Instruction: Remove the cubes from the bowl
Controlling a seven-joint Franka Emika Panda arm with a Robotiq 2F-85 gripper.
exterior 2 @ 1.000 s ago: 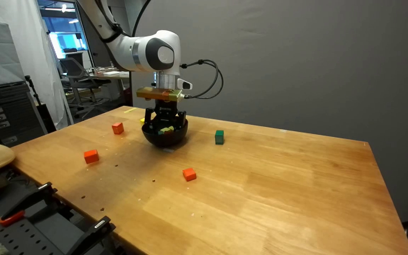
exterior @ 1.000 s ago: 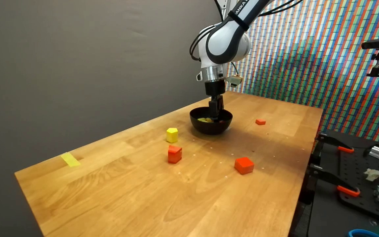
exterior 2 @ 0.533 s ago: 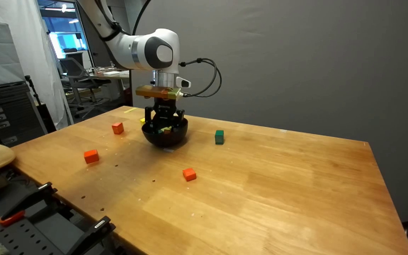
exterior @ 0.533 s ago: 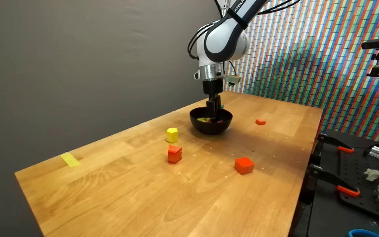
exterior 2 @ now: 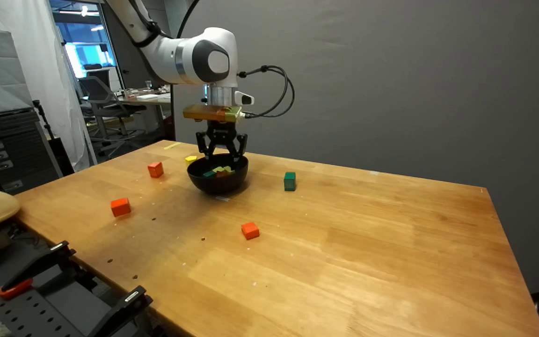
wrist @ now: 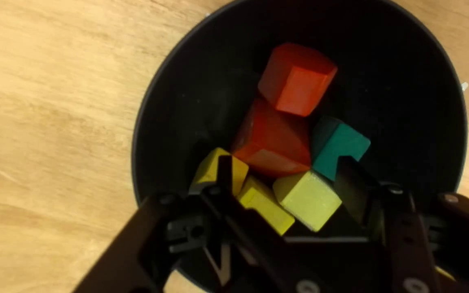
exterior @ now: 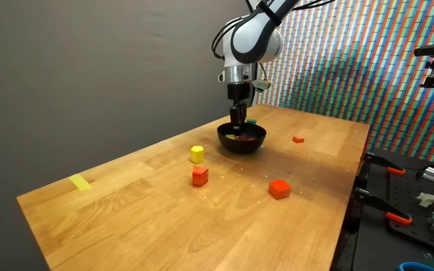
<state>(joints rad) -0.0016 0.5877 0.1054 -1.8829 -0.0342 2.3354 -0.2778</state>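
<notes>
Claw (exterior 2: 222, 157) is riding higher than it was a second ago, with the bowl (exterior 2: 218, 186) sitting right underneath. Its fingers (wrist: 225, 175) are standing well apart, so it's looking spread; I'm not seeing whether the tips are dipping below the rim. Going by the wrist view, a pale yellow cube (wrist: 310, 199) and a brighter yellow cube (wrist: 265, 205) are lying under the gap between the fingers, another yellow cube (wrist: 207, 169) is peeking out from behind one fingertip, and a teal cube (wrist: 340, 146) is poking out beside the opposite one. Two red cubes (wrist: 299, 79) are sitting farther ahead, past the tips. Outside the bowl, three red blocks (exterior 2: 120, 207), a yellow block (exterior: 197, 154) and a green block (exterior 2: 289, 181) are lying around the claw on the bench (exterior 2: 367, 252).
</notes>
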